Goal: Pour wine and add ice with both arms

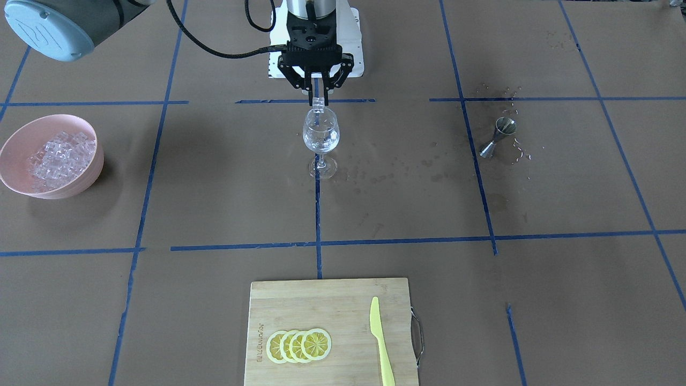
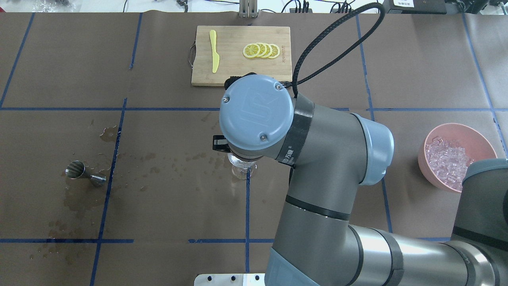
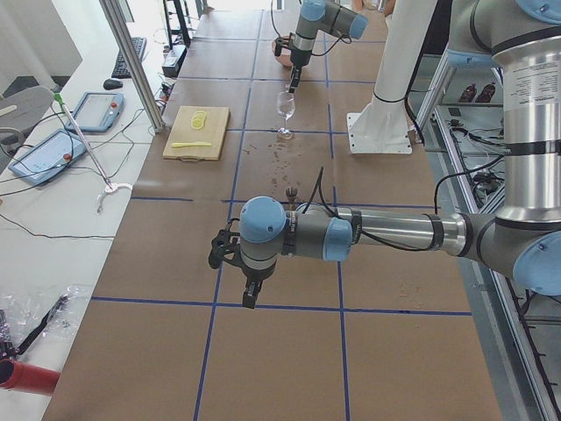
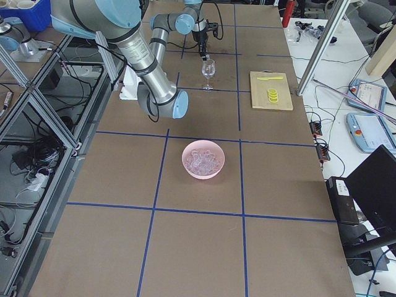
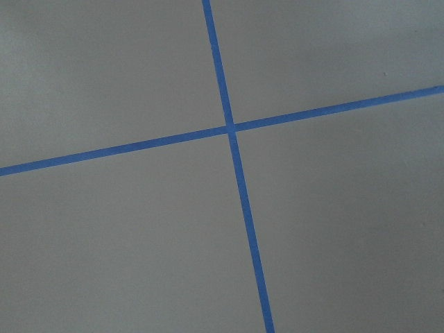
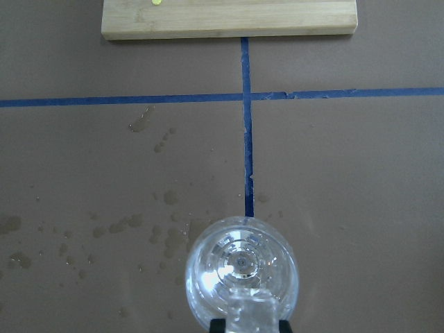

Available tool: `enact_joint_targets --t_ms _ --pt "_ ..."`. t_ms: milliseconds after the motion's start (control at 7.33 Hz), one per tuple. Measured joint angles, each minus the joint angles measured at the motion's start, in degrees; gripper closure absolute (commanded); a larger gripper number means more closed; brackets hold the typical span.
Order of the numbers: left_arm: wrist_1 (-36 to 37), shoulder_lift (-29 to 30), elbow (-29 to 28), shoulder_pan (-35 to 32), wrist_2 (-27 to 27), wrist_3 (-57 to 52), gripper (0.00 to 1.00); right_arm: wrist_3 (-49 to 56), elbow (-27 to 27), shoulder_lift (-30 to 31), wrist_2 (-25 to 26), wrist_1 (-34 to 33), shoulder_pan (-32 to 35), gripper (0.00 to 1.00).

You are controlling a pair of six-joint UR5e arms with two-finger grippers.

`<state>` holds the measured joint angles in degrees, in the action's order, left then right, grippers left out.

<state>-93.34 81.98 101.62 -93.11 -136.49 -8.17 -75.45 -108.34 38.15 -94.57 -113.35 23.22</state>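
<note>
One ice cube (image 1: 319, 104) pinched between fingers of right gripper (image 1: 318, 99), just above one glass (image 1: 320, 136) at table centre; left gripper (image 3: 252, 294) over table's left end, claw state cannot tell; one bowl (image 1: 72, 187) of ice (image 1: 56, 158) near right end; one jigger (image 1: 498, 136) lying leftward; far edge: one board (image 1: 321, 305), four lemon slices (image 1: 299, 346), one knife (image 1: 381, 343).

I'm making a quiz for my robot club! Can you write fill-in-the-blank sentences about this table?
The right end effector holds an ice cube just above the ____.
More ice sits in a ____ bowl.
The cutting board carries ____ lemon slices and a yellow knife.
The metal jigger lies on its ____.
Missing words: glass; pink; four; side.
</note>
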Motion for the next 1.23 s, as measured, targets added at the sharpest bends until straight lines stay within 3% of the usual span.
enact_joint_targets --t_ms 136,273,409,955,1227 --pt "0.0 0.0 0.0 0.0 0.0 0.0 0.0 -0.1 0.8 -0.3 0.2 0.0 -0.1 0.62" --pt "0.0 0.0 0.0 0.0 0.0 -0.1 0.0 -0.1 1.3 -0.3 0.3 0.0 -0.2 0.27" --pt "0.0 -0.1 -0.1 0.0 0.0 -0.1 0.0 -0.1 1.5 -0.2 0.3 0.0 -0.2 0.0" --pt "0.0 -0.1 -0.3 0.0 0.0 -0.2 0.0 0.3 0.9 -0.4 0.1 -1.6 0.4 0.0" --pt "0.0 -0.1 -0.5 0.0 0.0 -0.4 0.0 5.8 -2.1 2.4 -2.2 -2.9 5.0 0.0"
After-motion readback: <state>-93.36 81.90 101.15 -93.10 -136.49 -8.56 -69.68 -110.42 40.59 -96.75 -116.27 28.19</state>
